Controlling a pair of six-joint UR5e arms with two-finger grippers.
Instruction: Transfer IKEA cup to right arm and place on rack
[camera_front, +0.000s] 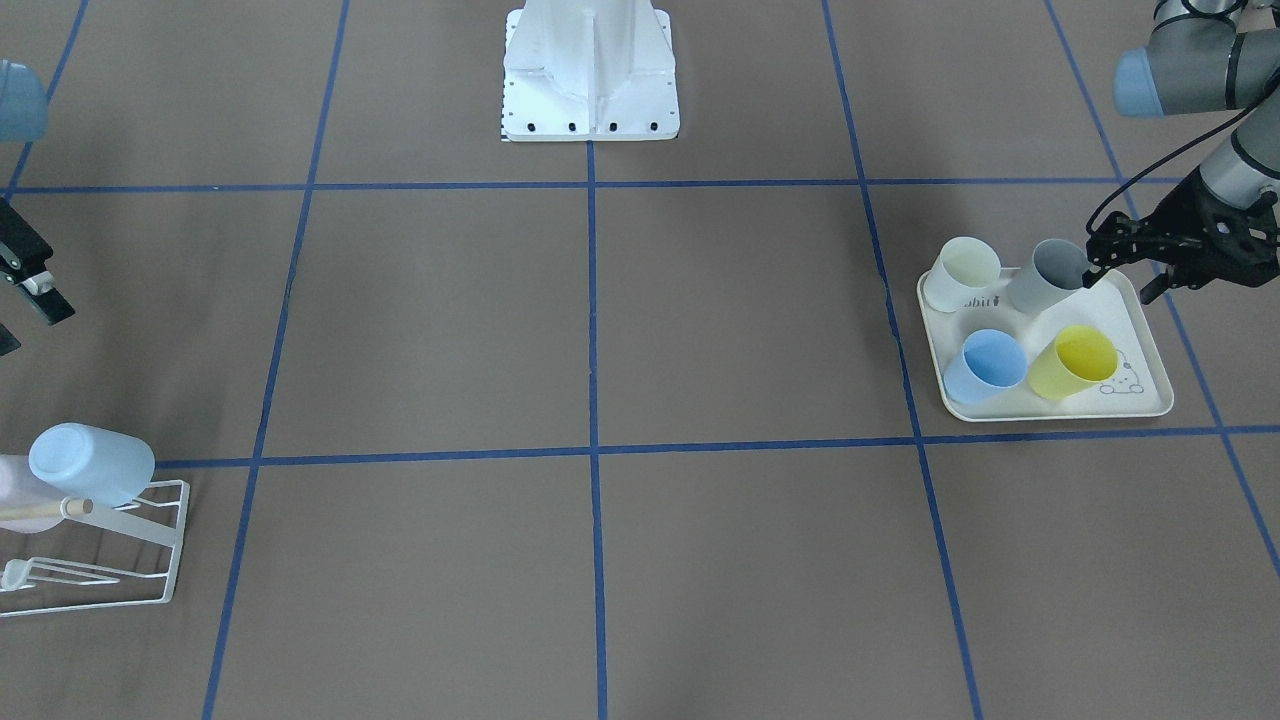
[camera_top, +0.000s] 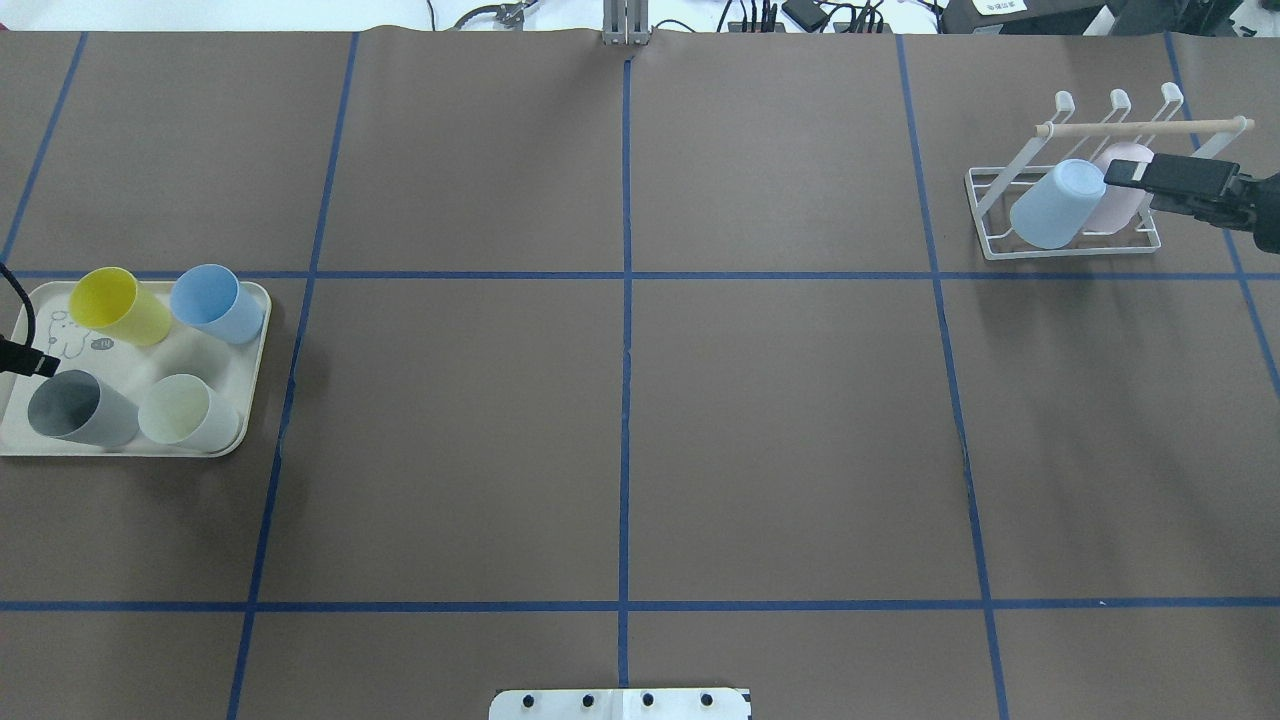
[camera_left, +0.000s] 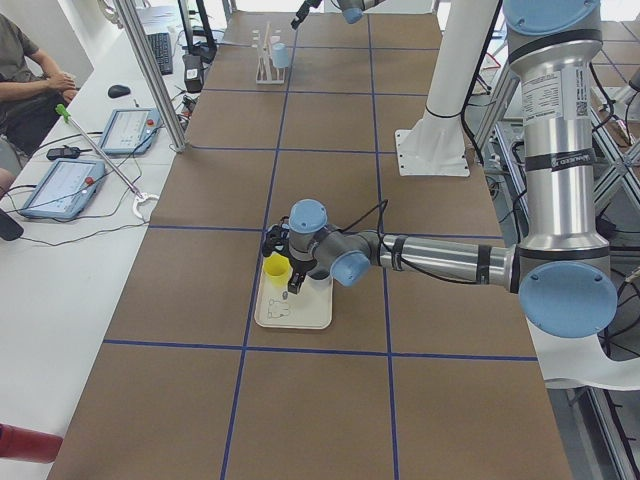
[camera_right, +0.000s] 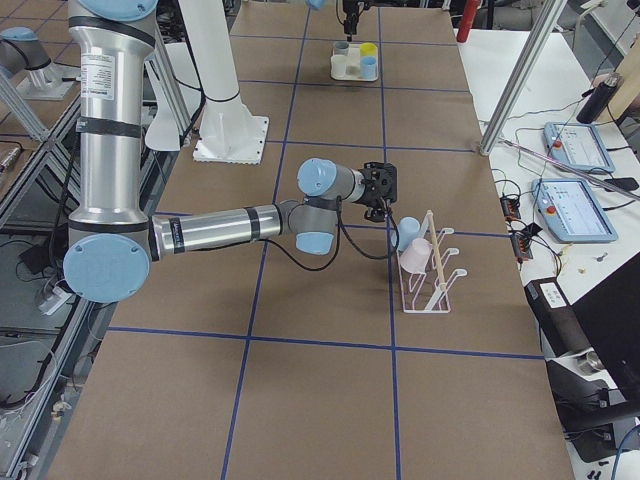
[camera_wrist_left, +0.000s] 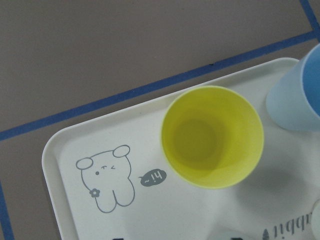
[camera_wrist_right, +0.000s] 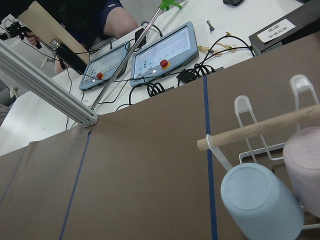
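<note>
Overhead exterior, brown table, blue tape grid, cables beyond

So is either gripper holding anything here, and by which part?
Nothing is held. The left gripper hangs open over the cream rabbit-print tray, close to the grey plastic cup's rim; the right gripper is open beside the white wire rack.

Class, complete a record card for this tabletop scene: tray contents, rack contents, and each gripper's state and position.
Tray: cream rabbit-print tray, holding four upright cups: yellow cup, mid-blue cup, grey cup, white cup.
Rack: white wire rack with wooden dowel, holding pale blue cup and pink cup, both bottom-up.
Left gripper: open, empty, at the grey cup.
Right gripper: open, empty, beside the rack.
</note>
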